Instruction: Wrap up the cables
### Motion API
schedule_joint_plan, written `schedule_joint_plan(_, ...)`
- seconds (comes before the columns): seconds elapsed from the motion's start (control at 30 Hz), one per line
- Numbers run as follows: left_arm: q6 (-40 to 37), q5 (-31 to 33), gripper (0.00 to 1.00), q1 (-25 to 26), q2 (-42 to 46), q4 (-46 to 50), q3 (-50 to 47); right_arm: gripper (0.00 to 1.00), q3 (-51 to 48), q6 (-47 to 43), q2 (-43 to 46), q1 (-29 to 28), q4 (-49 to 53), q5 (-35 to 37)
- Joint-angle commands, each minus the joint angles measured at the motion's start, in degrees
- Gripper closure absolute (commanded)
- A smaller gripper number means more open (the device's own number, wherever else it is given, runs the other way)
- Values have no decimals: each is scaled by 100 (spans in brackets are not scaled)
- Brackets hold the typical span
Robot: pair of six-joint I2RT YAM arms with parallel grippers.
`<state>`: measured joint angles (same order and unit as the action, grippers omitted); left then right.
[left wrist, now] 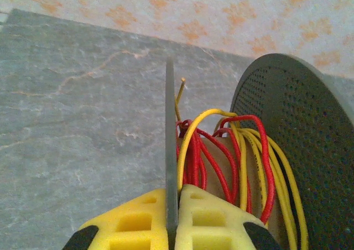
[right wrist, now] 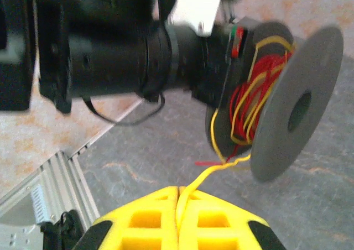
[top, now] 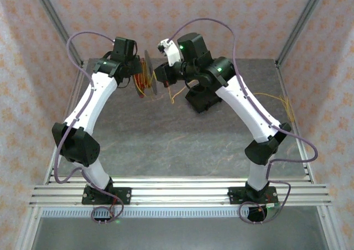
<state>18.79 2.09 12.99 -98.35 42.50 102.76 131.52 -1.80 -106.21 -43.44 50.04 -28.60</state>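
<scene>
Rails [top: 182, 190] of aluminium run along the near edge of the table [top: 166, 145], carrying both arm bases. From there the two arms lean inward and meet over the far half of the grey surface, where a dark grey spool [top: 149, 67] hangs in the air between them.

The left gripper [left wrist: 173, 194] has its yellow fingers [left wrist: 133, 219] pressed together on the thin near flange [left wrist: 170, 123] of the spool, seen edge-on in the left wrist view. The perforated far flange [left wrist: 298, 150] stands just behind.

The cables [left wrist: 193, 150], red and yellow, lie in loose loops around the core between the two flanges, with one yellow end poking up past the near flange.

The right gripper [right wrist: 178, 192] is closed on a yellow strand [right wrist: 207, 175] that leads up from its fingertips to the spool; a short red end sticks out beside it.

Farther right, a loose run of yellow wire [top: 275, 99] lies on the table near its right edge. Patterned walls [top: 221, 6] close the far side.
</scene>
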Motion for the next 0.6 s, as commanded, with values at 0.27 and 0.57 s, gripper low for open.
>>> schedule_joint_plan(0.27, -1213, -691, 100, 350, 521, -368, -741, 100, 1791, 189, -1015, 608, 624, 505)
schedule_joint_plan(0.57, -2080, -1553, 100, 467, 864, 100, -841, 100, 1684, 105, -1282, 1109, 856, 554)
